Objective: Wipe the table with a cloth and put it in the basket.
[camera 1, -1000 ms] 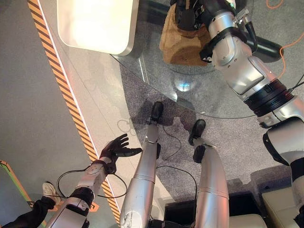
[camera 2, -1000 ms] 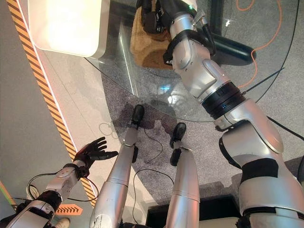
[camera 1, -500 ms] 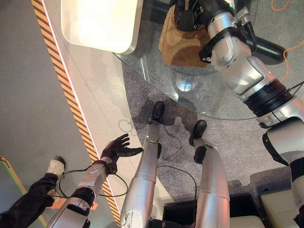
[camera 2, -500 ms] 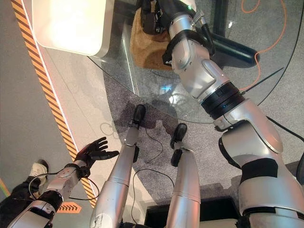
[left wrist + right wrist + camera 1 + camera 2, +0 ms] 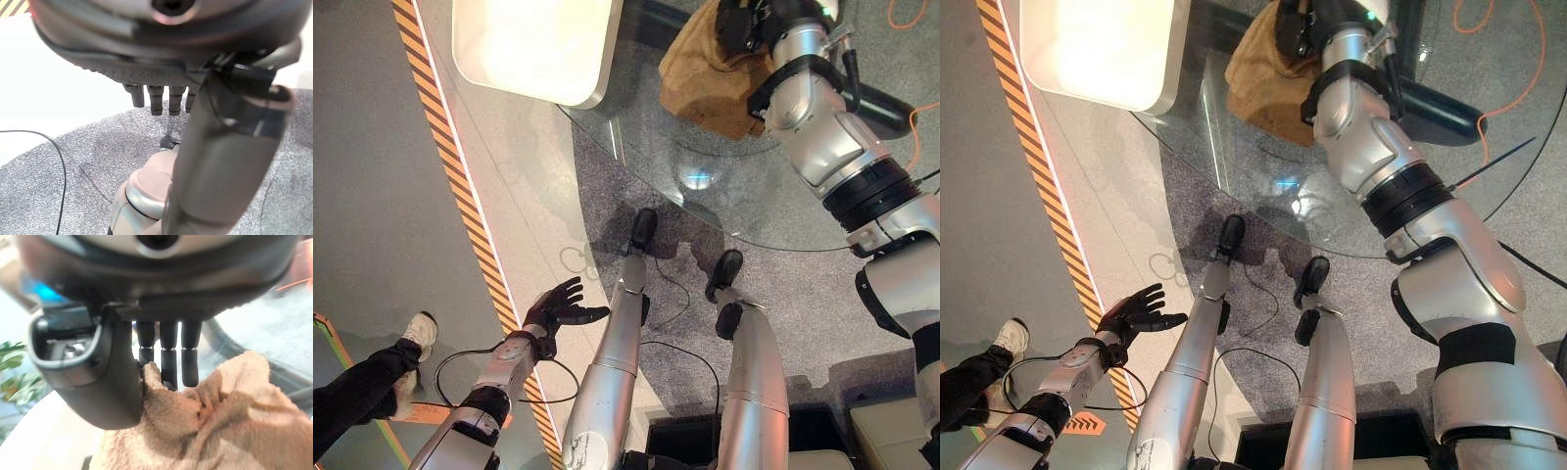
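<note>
The robot's right hand (image 5: 744,20) grips a bunched tan cloth (image 5: 705,73) at the far side of a round glass table (image 5: 636,147), thumb and fingers (image 5: 168,357) pinching a fold, the rest draped on the glass. The left hand (image 5: 558,305) hangs low over the grey floor (image 5: 362,196), fingers spread and holding nothing. A person's leg and white shoe (image 5: 419,328) stand by the orange striped line (image 5: 460,186).
</note>
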